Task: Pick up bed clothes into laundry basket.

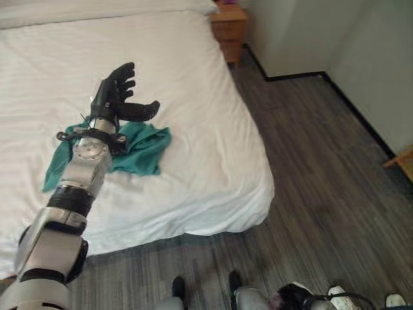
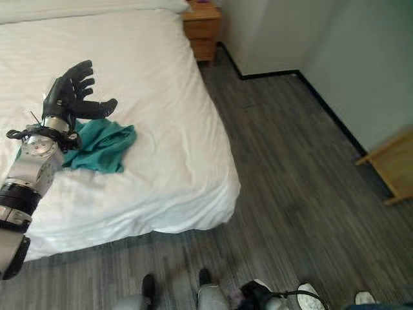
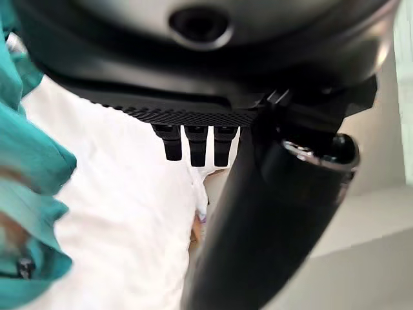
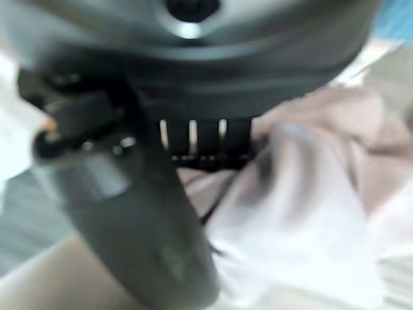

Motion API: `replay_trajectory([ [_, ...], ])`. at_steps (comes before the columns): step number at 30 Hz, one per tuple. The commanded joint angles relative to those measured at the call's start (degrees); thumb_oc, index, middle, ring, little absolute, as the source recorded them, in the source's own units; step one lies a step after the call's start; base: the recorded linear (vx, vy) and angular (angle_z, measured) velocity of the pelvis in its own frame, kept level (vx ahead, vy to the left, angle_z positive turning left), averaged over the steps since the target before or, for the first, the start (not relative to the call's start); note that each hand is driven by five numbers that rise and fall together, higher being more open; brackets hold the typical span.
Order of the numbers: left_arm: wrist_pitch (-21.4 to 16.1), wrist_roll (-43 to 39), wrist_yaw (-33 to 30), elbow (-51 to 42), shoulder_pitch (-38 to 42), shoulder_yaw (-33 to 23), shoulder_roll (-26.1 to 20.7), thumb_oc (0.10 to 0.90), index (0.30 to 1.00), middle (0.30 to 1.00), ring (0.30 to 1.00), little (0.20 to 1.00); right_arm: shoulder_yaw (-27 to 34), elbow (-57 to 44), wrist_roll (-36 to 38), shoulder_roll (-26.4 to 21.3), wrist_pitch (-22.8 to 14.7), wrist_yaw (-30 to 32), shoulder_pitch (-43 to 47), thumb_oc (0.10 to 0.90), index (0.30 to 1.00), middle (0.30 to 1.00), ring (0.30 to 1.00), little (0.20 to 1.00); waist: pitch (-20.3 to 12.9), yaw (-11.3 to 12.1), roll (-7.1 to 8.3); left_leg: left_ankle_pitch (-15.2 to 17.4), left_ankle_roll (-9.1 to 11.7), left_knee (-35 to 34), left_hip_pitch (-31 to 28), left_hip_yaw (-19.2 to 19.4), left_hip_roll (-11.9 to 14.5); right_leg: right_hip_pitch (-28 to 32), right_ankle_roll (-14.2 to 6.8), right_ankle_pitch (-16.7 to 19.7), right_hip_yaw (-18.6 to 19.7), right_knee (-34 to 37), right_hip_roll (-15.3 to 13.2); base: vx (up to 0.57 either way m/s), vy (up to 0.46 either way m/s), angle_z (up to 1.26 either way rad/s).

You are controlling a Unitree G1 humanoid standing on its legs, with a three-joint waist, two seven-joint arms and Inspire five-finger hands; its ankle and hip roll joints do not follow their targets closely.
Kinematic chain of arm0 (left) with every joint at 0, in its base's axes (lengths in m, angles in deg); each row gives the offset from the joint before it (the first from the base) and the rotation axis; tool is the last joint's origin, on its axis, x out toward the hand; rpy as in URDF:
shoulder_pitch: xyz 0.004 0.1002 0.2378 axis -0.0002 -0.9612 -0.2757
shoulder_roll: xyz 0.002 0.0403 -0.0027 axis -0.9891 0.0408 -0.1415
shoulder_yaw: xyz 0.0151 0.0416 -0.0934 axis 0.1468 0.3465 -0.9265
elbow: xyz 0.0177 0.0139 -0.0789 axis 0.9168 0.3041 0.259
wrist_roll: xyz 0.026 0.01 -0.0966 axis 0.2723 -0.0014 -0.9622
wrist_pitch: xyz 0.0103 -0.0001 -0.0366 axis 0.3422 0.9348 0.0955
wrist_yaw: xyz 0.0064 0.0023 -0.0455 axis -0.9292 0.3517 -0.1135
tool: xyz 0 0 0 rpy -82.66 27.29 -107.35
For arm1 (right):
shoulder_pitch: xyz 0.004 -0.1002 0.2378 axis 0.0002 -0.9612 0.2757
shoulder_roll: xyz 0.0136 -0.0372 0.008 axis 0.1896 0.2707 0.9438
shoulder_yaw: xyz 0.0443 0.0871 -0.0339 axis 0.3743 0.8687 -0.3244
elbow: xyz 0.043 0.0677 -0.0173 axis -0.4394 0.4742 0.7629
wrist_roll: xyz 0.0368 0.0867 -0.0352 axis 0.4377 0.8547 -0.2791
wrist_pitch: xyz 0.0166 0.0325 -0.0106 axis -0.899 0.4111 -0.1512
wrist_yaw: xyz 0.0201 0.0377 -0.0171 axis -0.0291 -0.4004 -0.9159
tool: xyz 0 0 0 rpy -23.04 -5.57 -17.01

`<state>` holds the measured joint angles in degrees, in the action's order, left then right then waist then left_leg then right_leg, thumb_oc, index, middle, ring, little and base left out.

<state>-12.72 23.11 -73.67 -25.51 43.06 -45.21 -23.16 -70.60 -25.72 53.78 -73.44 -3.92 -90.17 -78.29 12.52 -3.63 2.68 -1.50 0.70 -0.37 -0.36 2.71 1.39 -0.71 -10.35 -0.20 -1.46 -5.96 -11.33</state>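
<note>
1. While its arm reaches in over the bed's near edge, the left hand hangs above the mattress with its fingers spread and straight and the thumb standing out to the side; it holds nothing.
2. Just behind the hand, under the wrist, a teal garment lies crumpled on the white bed; part of it trails out on the far side of the forearm. The palm is past the cloth and apart from it.
3. In the right wrist view, the right hand shows its fingers in a straight row beside the thumb, close against pale pink and white cloth; whether they touch it cannot be told.
4. Beyond the bed's far corner stands a wooden nightstand against the wall.
5. Dark wood-grain floor runs along the bed's right side.
</note>
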Motion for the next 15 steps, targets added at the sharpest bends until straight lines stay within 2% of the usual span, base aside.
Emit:
replay_trajectory([
  [1,-3.63,7.23,-2.87,4.98,14.04,-0.98,-8.54,0.8,0.9,0.9,0.9,0.9,-0.72,-1.67,1.53,-1.87,-1.62,-1.94,-1.51,0.4,0.3,0.3,0.3,0.3,-2.36,0.69,1.95,0.37,2.32,1.57,3.99,-1.49,1.22,-0.43,-3.94,5.31,5.3,-0.17,-1.75,-0.04,0.061,0.2],
  [2,-3.72,7.21,-2.83,5.28,14.48,-0.59,-8.55,0.8,0.9,0.9,0.9,0.9,-0.68,-1.69,1.54,-1.69,-1.61,-1.94,-1.48,0.4,0.3,0.3,0.3,0.3,-2.34,0.8,2.16,0.31,2.3,1.45,3.95,-1.42,1.17,-0.41,-3.98,5.38,5.35,-0.04,-1.81,-0.07,0.072,-0.09],
  [3,-2.63,14.06,-2.93,8.69,18.13,3.47,-11.55,0.8,0.9,0.9,0.9,0.9,-0.44,-1.09,2.83,-1.49,-2.0,-2.29,-2.51,0.4,0.3,0.3,0.3,0.3,-2.62,0.72,3.52,-0.22,2.21,-0.18,4.34,-1.1,1.07,-0.33,-4.1,5.06,5.09,1.64,-1.94,-0.02,0.013,-0.27],
  [4,-2.64,14.09,-2.93,8.82,18.41,3.74,-11.54,0.8,0.9,0.9,0.9,0.9,-0.41,-1.08,2.84,-1.34,-2.01,-2.29,-2.49,0.4,0.3,0.3,0.3,0.3,-2.6,0.76,3.67,-0.26,2.19,-0.25,4.32,-1.11,1.03,-0.32,-4.11,5.04,5.07,1.66,-1.98,-0.03,0.014,-0.23],
  [5,-1.79,19.71,-3.62,9.04,20.04,6.53,-13.36,0.8,0.9,0.9,0.9,0.9,-0.3,-0.62,3.09,-1.64,-2.24,-2.23,-2.78,0.4,0.3,0.3,0.3,0.3,-2.64,0.81,3.94,-0.41,2.13,-0.52,4.59,-1.25,0.87,-0.5,-4.21,5.13,5.03,1.89,-2.0,-0.02,0.007,-0.09],
  [6,-0.67,29.52,-4.75,10.22,23.83,12.74,-15.33,0.8,0.9,0.9,0.9,0.9,-0.4,0.47,3.32,-1.49,-2.56,-2.37,-2.92,0.4,0.3,0.3,0.3,0.3,-2.59,0.91,4.66,-0.49,2.0,-0.79,5.09,-1.7,0.57,-0.87,-4.43,5.33,4.86,1.99,-2.14,-0.02,0.007,-0.03],
  [9,-0.35,32.88,-4.39,11.1,25.49,15.75,-15.53,0.8,0.9,0.9,0.9,0.9,-0.28,1.52,3.48,-1.1,-2.76,-2.41,-2.92,0.4,0.3,0.3,0.3,0.3,-2.49,1.02,5.21,-0.48,1.97,-0.86,5.31,-1.8,0.43,-0.97,-4.61,5.64,4.61,2.26,-2.31,-0.01,-0.007,0.09],
  [10,0.4,36.53,-3.91,10.22,27.24,18.77,-15.83,0.8,0.9,0.9,0.9,0.9,-0.62,2.41,3.56,-1.07,-2.81,-2.67,-2.86,0.4,0.3,0.3,0.3,0.3,-2.41,1.3,5.85,-0.46,1.92,-0.99,5.68,-2.11,0.36,-1.0,-4.65,6.15,4.2,2.96,-2.39,0.01,-0.022,0.07],
  [12,1.64,42.69,-3.09,9.86,28.94,22.68,-15.69,0.8,0.9,0.9,0.9,0.9,-1.24,2.56,3.57,-1.19,-2.96,-2.52,-2.08,0.4,0.3,0.3,0.3,0.3,-2.09,2.05,6.07,-0.62,1.89,-1.39,6.2,-2.44,0.34,-1.22,-4.65,6.74,3.48,3.55,-2.59,0.0,-0.016,0.03],
  [13,1.62,42.7,-3.08,9.95,29.13,22.85,-15.63,0.8,0.9,0.9,0.9,0.9,-1.2,2.55,3.57,-1.11,-2.96,-2.52,-2.08,0.4,0.3,0.3,0.3,0.3,-2.07,2.08,6.14,-0.63,1.88,-1.41,6.21,-2.45,0.33,-1.21,-4.65,6.75,3.46,3.57,-2.6,0.0,0.0,0.0],
  [15,3.35,49.62,0.46,13.89,31.41,28.72,-13.21,0.8,0.9,0.9,0.9,0.9,-1.92,0.2,4.17,-1.81,-3.02,-2.52,-0.62,0.4,0.3,0.3,0.3,0.3,-1.45,2.2,6.15,-0.72,1.83,-1.45,6.46,-2.39,0.36,-1.37,-4.65,7.01,3.32,3.8,-2.54,-0.03,0.007,0.03],
])
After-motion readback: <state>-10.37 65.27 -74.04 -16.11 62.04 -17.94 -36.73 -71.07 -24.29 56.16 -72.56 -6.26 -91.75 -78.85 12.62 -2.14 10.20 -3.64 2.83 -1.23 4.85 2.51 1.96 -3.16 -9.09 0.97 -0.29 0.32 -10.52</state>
